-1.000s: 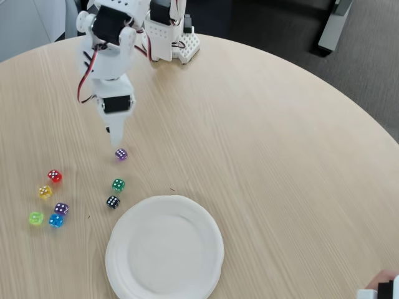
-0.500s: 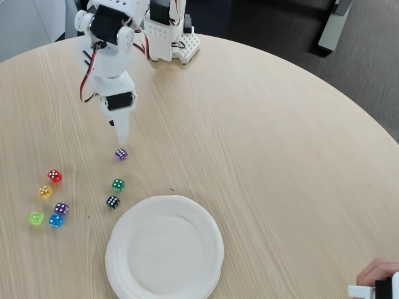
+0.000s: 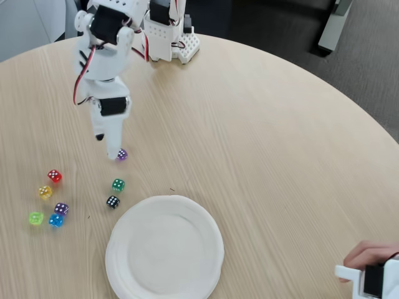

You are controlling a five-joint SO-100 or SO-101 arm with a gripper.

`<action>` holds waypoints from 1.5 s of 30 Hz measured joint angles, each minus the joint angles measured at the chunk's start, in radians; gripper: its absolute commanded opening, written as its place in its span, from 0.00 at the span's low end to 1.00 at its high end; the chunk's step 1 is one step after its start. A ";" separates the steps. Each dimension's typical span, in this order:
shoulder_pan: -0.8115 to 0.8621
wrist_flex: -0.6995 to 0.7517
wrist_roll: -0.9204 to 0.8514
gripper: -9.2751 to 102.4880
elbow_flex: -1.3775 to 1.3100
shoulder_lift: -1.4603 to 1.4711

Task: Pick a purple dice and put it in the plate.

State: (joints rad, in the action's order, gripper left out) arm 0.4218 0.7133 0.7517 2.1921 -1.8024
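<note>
A tiny purple dice (image 3: 122, 154) lies on the wooden table, above and left of the white paper plate (image 3: 165, 246), which has nothing on it. My gripper (image 3: 106, 145) is lowered to the table just left of this dice. Its white finger (image 3: 113, 149) touches or nearly touches the dice's left side. The other, dark-tipped finger (image 3: 98, 135) stands apart to the upper left, so the jaws look open. The dice is beside the white finger, not between the two. A second purple dice (image 3: 61, 208) sits among the group at the left.
Red (image 3: 55, 176), yellow (image 3: 45, 192), lime (image 3: 36, 218) and blue (image 3: 56, 220) dice cluster at the left. Green (image 3: 118, 184) and black (image 3: 113, 202) dice lie between my gripper and the plate. A person's hand (image 3: 368, 253) holding a white device is at the bottom right.
My gripper has shifted slightly left, reaching the purple dice's left side, and its fingers have spread. The hand at the bottom right has come further into view.
</note>
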 measured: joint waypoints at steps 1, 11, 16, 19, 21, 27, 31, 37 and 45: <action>0.000 -0.009 0.000 0.30 0.000 0.012; 0.000 -0.018 0.000 0.31 0.002 0.063; 0.000 -0.018 0.000 0.31 0.002 0.078; 0.000 -0.018 -0.006 0.31 0.002 0.106; 0.000 -0.018 -0.011 0.31 0.002 0.120; 0.000 -0.014 -0.009 0.31 0.000 0.160; 0.000 0.018 -0.017 0.31 -0.002 0.183; 0.002 0.092 -0.017 0.31 -0.003 0.204; 0.005 0.120 -0.017 0.30 -0.003 0.204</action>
State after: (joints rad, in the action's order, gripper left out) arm 0.4264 0.8330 0.7348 2.1890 -1.5984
